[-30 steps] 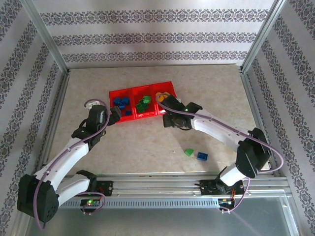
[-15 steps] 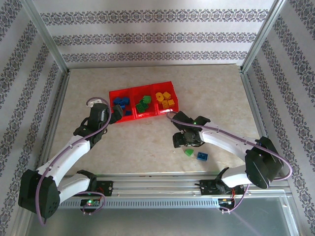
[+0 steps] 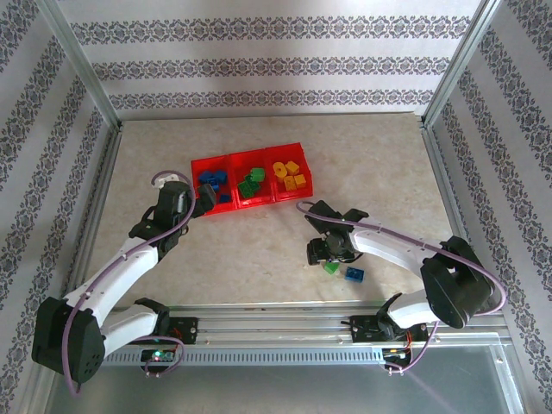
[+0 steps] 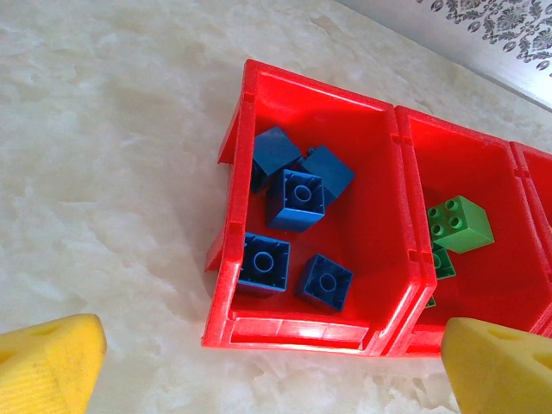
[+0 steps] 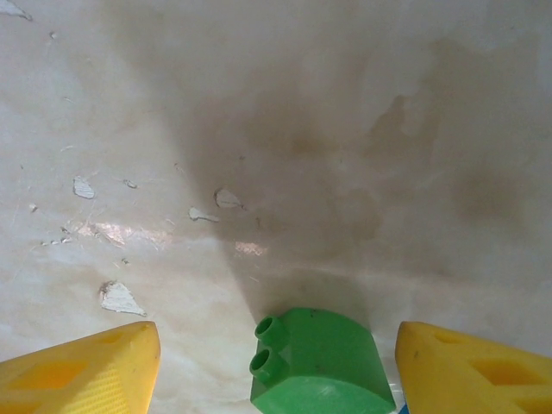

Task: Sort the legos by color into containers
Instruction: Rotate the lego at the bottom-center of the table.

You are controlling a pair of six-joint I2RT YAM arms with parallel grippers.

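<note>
Now, your table (image 3: 379, 172) carries the long red tray (image 3: 250, 153) toward the back, with three compartments side by side: blue bricks (image 4: 293, 198) in the left one, green bricks (image 3: 252, 181) in the middle, yellow bricks (image 3: 291, 175) in the right. Your left gripper (image 4: 272, 366) hovers just in front of the blue compartment, fingers spread wide and holding nothing. Your right gripper (image 5: 276, 366) sits low over the table near the front, fingers parted on either side of a rounded green brick (image 5: 319, 362) that lies on the surface unclamped; a blue brick (image 3: 354, 274) lies just beside it
</note>
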